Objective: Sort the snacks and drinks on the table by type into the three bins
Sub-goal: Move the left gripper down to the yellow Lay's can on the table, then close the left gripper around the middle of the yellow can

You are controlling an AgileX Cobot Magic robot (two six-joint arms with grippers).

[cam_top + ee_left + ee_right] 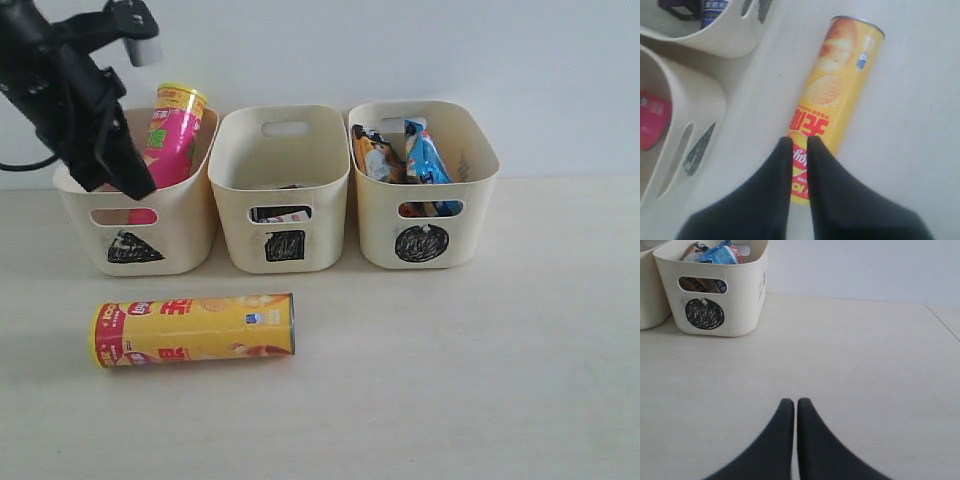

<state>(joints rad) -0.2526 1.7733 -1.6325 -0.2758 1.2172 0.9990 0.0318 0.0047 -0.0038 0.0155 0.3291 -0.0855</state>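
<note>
A yellow-red chip tube point(195, 328) point(835, 95) lies on its side on the table point(450, 350), in front of the bins. The pink tube point(172, 140) stands tilted in the triangle bin point(190, 215). The square bin point(330, 190) holds cartons point(280, 213), seen through its handle cut-out. A blue noodle pack point(425, 155) and an orange bag point(378, 155) sit in the circle bin point(470, 200). My left gripper point(140, 185) point(799, 142) hangs over the table in front of the triangle bin, jaws slightly apart and empty. My right gripper point(795, 402) is shut and empty over bare table.
A pale wall rises right behind the three bins. In the right wrist view the circle bin point(747, 300) stands far from my right gripper, and a seam or edge of the table point(942, 322) runs off to one side.
</note>
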